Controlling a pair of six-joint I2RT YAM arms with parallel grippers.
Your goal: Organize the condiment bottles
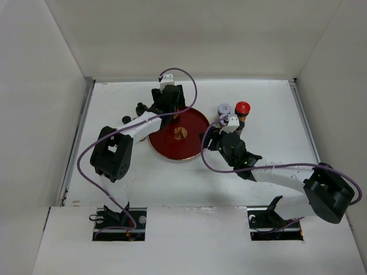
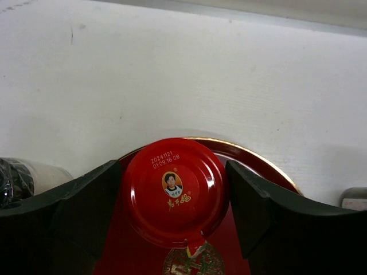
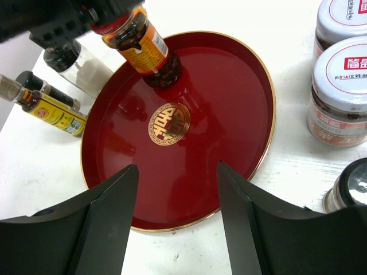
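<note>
White matte table [image 1: 275, 132] underneath everything. On it, a round tray [image 3: 229, 114]: glossy red lacquer, thin gold rim, gold medallion at centre. Standing on its far part, the amber red-capped jar [image 3: 150, 51]: glass, dark oily contents, orange label. Left gripper [image 2: 174, 192] straddling the smooth metal cap, pads close on both sides; clamped or just slack, hard to tell. Best to seat the base flat before letting go, then lift straight up to avoid tipping. Right gripper [image 3: 178, 212] part open, empty, above the tray's near rim. Right of the tray, two squat white-lidded jars [image 3: 344, 91]; left of it, a slim yellowish bottle [image 3: 54, 112].
</note>
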